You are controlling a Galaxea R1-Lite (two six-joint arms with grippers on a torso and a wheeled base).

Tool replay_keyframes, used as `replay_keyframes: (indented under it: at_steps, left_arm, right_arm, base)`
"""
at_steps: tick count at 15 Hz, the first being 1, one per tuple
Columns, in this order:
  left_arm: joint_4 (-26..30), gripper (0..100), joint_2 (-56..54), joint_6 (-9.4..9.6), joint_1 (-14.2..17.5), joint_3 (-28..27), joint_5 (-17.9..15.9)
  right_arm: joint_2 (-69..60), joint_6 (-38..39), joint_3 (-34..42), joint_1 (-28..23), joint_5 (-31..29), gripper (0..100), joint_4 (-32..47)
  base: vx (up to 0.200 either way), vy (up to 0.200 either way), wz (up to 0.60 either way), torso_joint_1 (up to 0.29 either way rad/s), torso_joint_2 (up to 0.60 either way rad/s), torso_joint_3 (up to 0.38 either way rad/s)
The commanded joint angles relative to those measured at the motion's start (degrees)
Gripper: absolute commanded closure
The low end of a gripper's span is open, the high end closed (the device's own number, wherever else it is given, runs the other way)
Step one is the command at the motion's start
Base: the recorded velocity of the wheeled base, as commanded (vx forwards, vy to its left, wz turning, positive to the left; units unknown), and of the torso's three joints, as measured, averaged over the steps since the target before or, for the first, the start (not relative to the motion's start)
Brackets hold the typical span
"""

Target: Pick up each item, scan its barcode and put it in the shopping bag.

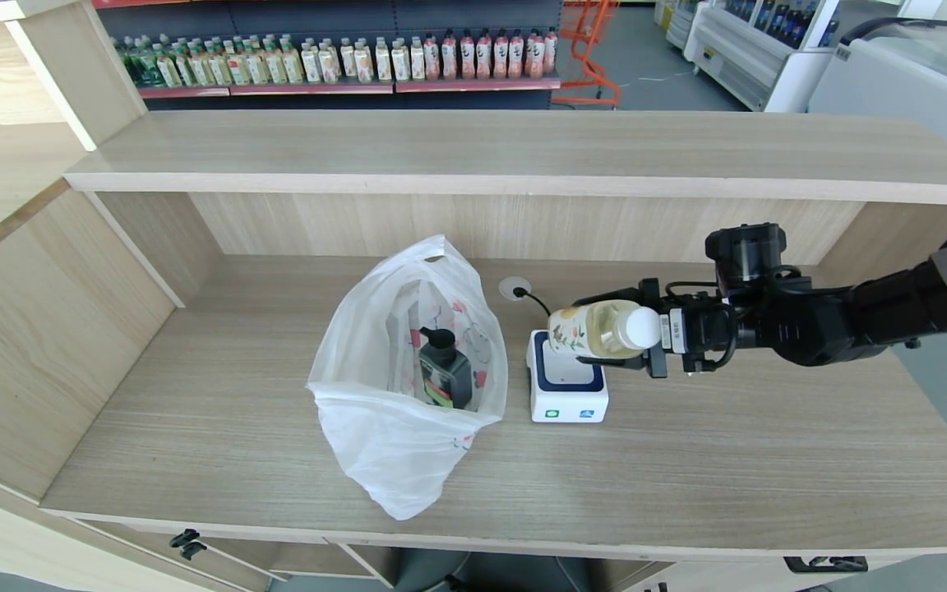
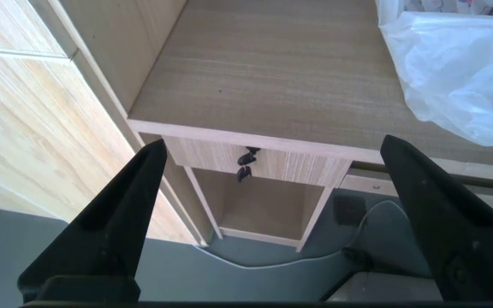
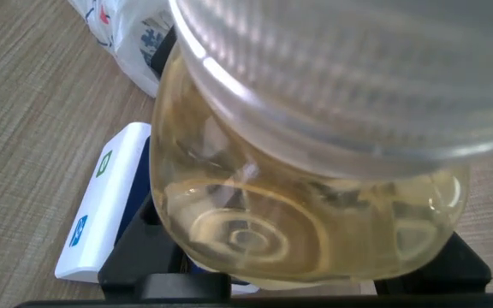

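Note:
My right gripper [image 1: 587, 329] is shut on a clear bottle [image 1: 601, 329] of pale yellow drink with a white cap. It holds the bottle on its side just above the white scanner [image 1: 568, 386] with the blue top. From the right wrist, the bottle [image 3: 315, 162] looms close over the scanner [image 3: 101, 214]. Left of the scanner, the white shopping bag [image 1: 408, 395] stands open on the counter with a black pump bottle [image 1: 445, 370] inside. My left gripper [image 2: 272, 222] is open and holds nothing, higher than the counter's front edge, near a corner of the bag [image 2: 460, 68].
A black cable runs from the scanner to a grommet [image 1: 515, 288] at the back. A raised ledge [image 1: 523, 148] and wooden side walls enclose the counter [image 1: 728, 460]. Bare counter lies right of and in front of the scanner. A drawer handle [image 2: 247, 162] sits under the front edge.

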Motion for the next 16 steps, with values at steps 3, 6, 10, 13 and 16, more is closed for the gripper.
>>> replay_keyframes:
  at_steps: [3,6,10,13,16]
  left_arm:
    - [0.0,0,0.0,-0.01,0.0,0.0,0.0]
    - [0.0,0,0.0,-0.01,0.0,0.0,-0.1]
    - [0.0,0,0.0,-0.01,0.1,0.0,0.0]
    - [0.0,0,0.0,-0.01,0.0,0.0,0.0]
    - [0.0,0,0.0,-0.01,0.1,0.0,0.0]
  right_arm:
    - [-0.2,0.1,0.0,0.1,-0.1,100,0.1]
    - [-1.0,0.4,0.0,0.1,-0.1,100,0.1]
    - [-14.4,18.8,3.1,-1.1,-1.2,100,1.4]
    - [-28.6,59.4,6.4,1.0,-16.2,100,1.0]
    - [-36.1,87.3,10.1,8.9,-30.7,100,1.0]
  base:
    - [0.0,0.0,0.0,0.0,0.0,0.0]
    - [0.0,0.0,0.0,0.0,0.0,0.0]
    - [0.0,0.0,0.0,0.0,0.0,0.0]
    - [0.0,0.0,0.0,0.0,0.0,0.0]
    - [0.0,0.0,0.0,0.0,0.0,0.0]
